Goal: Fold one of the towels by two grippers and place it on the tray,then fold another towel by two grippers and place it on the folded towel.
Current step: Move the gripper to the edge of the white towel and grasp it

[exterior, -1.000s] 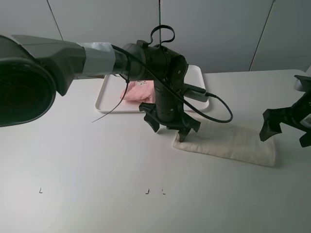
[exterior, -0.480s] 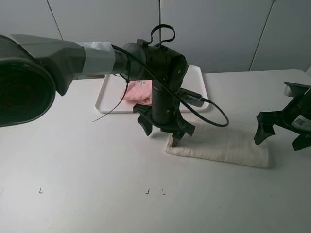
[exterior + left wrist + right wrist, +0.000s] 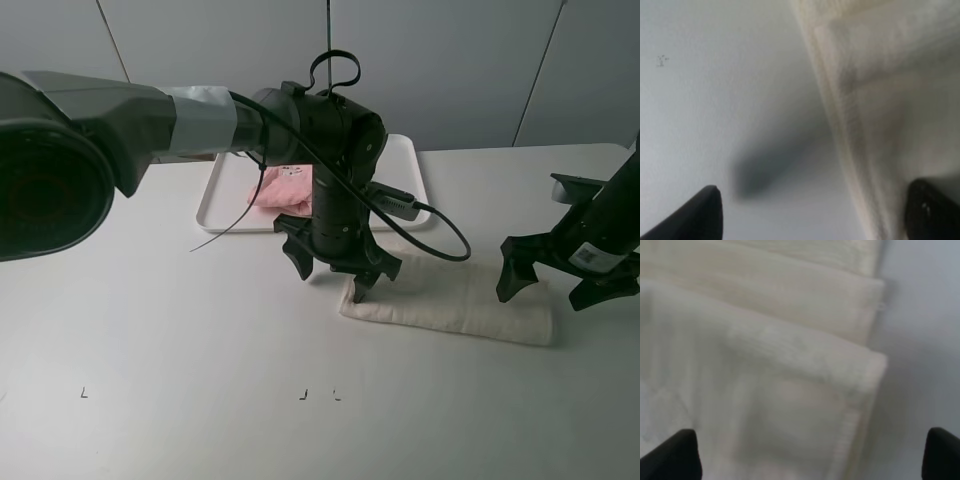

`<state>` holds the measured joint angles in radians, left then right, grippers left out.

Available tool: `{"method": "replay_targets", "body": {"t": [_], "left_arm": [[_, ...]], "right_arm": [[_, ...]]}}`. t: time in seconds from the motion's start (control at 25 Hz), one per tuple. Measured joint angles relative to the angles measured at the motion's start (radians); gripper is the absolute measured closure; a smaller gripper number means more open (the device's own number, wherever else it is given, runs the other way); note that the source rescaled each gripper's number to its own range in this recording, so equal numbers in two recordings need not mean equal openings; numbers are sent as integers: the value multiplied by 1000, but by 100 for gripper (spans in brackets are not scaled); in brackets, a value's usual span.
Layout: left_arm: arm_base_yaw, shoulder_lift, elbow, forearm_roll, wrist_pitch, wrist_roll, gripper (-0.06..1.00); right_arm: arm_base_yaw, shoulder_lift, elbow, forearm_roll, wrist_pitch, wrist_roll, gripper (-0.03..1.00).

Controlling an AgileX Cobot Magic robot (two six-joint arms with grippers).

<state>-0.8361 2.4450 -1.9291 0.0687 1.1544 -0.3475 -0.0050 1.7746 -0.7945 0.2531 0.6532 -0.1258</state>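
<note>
Exterior high, likely two towels [image 3: 285,188] [image 3: 450,300], one tray [image 3: 222,195]

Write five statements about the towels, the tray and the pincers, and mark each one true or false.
1. The pink towel lies on the tray. True.
2. The cream towel lies folded on the table. True.
3. The left pincer grips the cream towel. False: it is open and holds nothing.
4. The right pincer is shut. False: it is open above the towel's end.
5. Both towels are stacked on the tray. False: only the pink one is there.
</note>
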Motion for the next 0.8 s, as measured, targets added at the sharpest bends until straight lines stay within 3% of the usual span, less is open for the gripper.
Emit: {"method": "replay_targets", "body": {"t": [0.28,0.8], "left_arm": [[0,0,0,-4,0,0,0],[0,0,0,-4,-3,2,0]], "right_arm": [[13,23,-2,-6,-31,21,9],[13,73,-2,-29,-57,42,11]]}}
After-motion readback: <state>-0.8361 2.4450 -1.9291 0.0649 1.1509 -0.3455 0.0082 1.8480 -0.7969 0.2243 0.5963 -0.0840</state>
